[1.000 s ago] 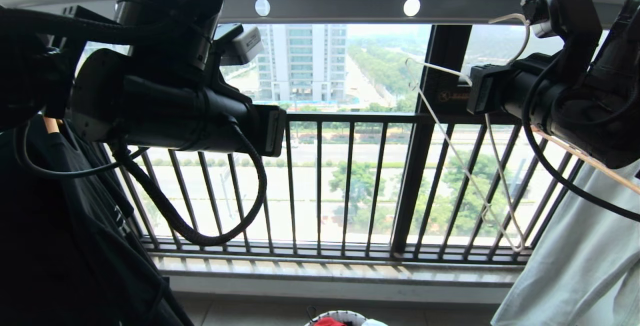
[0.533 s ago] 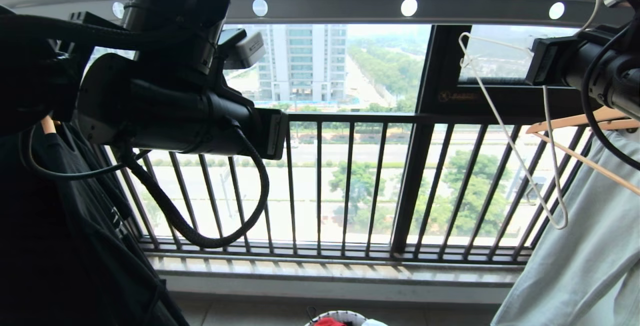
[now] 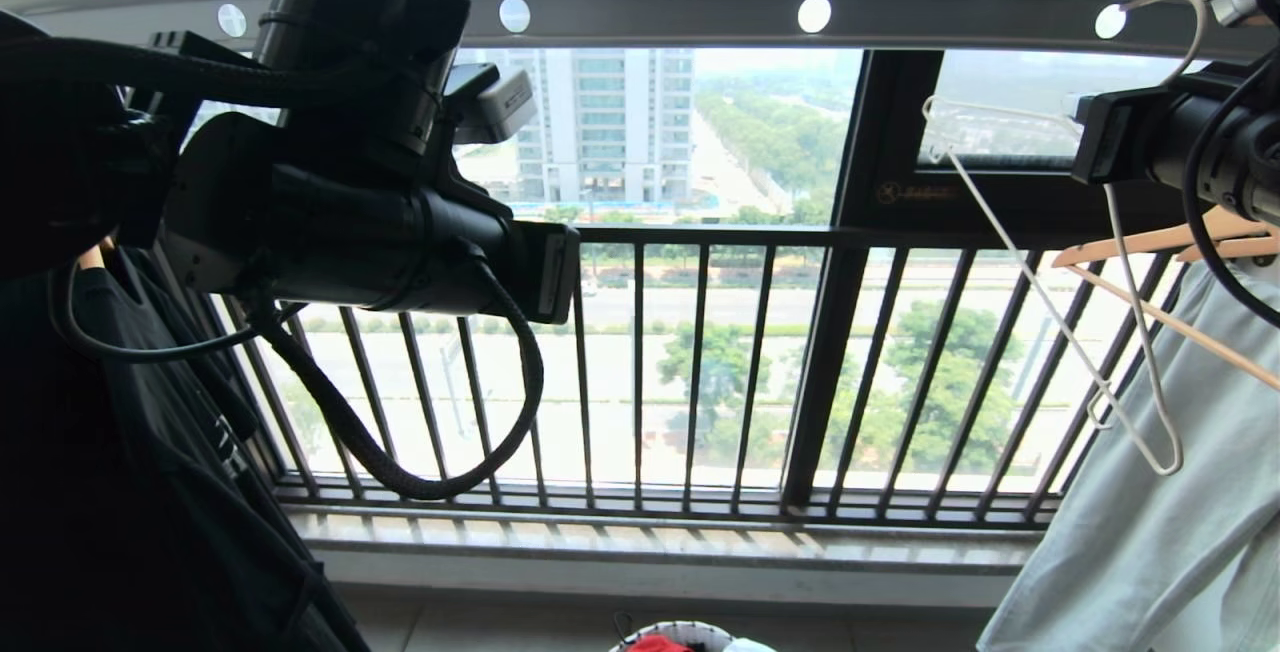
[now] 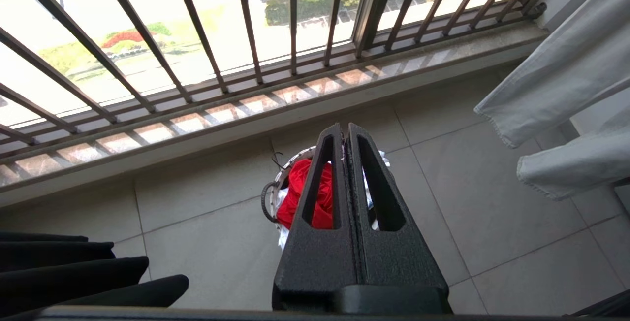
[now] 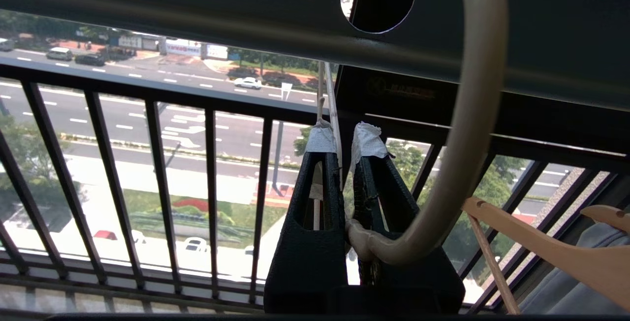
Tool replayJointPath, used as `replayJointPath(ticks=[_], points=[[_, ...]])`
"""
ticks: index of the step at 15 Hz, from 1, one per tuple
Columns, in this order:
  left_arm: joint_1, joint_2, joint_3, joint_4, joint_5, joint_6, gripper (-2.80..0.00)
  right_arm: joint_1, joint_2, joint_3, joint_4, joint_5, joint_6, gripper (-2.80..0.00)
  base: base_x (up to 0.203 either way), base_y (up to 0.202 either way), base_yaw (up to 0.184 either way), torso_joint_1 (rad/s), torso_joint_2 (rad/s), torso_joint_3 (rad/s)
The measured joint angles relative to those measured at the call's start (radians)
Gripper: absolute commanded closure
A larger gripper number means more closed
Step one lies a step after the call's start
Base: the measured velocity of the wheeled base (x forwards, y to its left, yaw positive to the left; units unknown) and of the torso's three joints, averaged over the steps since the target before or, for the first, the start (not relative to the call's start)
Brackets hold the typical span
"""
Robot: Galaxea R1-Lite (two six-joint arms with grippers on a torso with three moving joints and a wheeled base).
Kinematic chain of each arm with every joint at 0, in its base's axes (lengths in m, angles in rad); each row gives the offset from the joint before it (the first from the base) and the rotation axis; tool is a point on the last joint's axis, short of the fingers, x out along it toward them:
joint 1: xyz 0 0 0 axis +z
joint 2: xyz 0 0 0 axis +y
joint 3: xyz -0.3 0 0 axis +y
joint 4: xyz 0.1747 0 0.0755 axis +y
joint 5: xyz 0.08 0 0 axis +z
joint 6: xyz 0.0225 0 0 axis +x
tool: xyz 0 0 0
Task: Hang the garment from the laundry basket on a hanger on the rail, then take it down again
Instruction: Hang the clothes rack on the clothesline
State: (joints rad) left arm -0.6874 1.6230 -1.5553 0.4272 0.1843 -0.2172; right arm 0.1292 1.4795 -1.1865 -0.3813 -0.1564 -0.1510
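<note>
In the head view the laundry basket (image 3: 680,634) is cut off by the edge at six o'clock, showing only its rim and a scrap of the garment (image 3: 658,644). The right gripper itself sits hidden behind its wrist (three o'clock side).

Left arm (image 3: 340,182), upper left of the head frame: matte black, cylindrical housings, thick braided black cable (image 3: 400,452) looping below, thinner smooth cable beside it, small grey box-shaped module (image 3: 495,102) on the wrist. Left gripper (image 4: 346,134) – black textured wedge fingers with elongated cut-outs. Right gripper (image 5: 344,144) – same black fingers, white tape wrapped on the tips.
</note>
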Motion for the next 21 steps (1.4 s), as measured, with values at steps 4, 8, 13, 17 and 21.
replayJointPath(ticks=[4,8,13,17,21], points=[[-0.001,0.0,0.0,0.0,0.0,0.0,0.0,-0.021,0.038,-0.037,0.009,0.047,0.039,0.0,0.0,0.0,0.0,0.0,0.0,0.0],[-0.001,0.001,0.0,0.0,0.0,0.0,0.0,-0.032,0.077,-0.059,0.008,0.062,0.046,0.0,0.0,0.0,0.0,0.0,0.0,0.0],[-0.004,0.001,0.001,-0.001,0.0,0.001,0.0,-0.033,0.103,-0.06,0.003,0.084,0.047,0.0,0.0,0.0,0.0,0.0,0.0,0.0],[-0.009,0.001,0.007,0.0,0.0,0.002,0.0,-0.032,0.126,-0.065,-0.002,0.097,0.048,0.0,0.0,0.0,0.0,0.0,0.0,0.0],[-0.009,0.001,0.008,0.0,0.0,0.001,0.0,-0.032,0.131,-0.064,-0.002,0.097,0.048,0.0,0.0,0.0,0.0,0.0,0.0,0.0]])
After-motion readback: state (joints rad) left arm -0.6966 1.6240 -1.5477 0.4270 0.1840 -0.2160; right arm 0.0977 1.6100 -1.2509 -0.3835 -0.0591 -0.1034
